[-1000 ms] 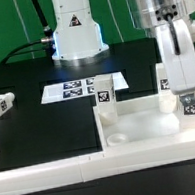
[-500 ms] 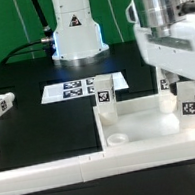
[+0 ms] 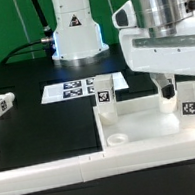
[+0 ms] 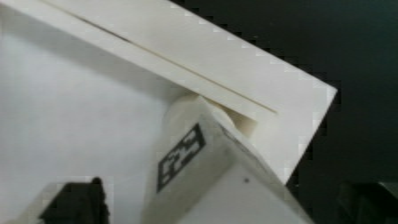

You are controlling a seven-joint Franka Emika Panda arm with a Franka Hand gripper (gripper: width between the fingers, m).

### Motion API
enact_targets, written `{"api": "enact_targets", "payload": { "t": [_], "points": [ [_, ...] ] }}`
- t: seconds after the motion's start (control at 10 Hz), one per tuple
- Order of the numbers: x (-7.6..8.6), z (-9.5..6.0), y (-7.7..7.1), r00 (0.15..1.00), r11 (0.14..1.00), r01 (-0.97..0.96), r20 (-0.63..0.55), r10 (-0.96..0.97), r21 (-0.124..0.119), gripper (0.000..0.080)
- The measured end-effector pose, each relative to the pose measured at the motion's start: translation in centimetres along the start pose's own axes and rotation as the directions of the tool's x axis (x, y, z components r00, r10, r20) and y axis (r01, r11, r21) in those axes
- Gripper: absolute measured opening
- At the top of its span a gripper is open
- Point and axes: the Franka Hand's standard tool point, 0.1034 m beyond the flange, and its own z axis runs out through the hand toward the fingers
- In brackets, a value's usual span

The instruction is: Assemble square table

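Both fingers [image 4: 71, 200] of hand [image 4: 228, 205] spread wide w/ leg [image 4: 222, 170] between.

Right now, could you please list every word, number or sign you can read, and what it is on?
No words or numbers are readable anywhere.
Robot base: a dark triangular sign, its symbol too small to read.
Marker board and leg blocks: black-and-white square tags only, no text.

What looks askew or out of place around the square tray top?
Nothing looks damaged or spilled. One short white tagged leg block lies on its side on the black table, at the exterior view's left, apart from the white square tray-like top; probably just waiting its turn.
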Motion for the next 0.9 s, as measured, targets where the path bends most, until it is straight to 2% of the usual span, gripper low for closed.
{"api": "enact_targets", "payload": {
  "t": [0.1, 0.2, 0.4, 0.6, 0.9],
  "points": [
    [0.11, -0.14, -0.40, 0.989, 0.989, 0.147, -0.020, -0.146, 0.008, 0.0649],
    [0.16, -0.13, -0.48, 0.981, 0.981, 0.194, -0.033, -0.193, 0.013, 0.0649],
    [0.16, -0.10, -0.43, 0.987, 0.987, 0.158, -0.032, -0.158, 0.013, 0.0637],
    [0.25, -0.06, -0.22, 0.988, 0.988, 0.154, -0.031, -0.153, 0.009, 0.0298],
    [0.57, 0.06, 0.40, 0.987, 0.987, -0.161, -0.026, 0.161, 0.013, 0.0299]
  ]
}}
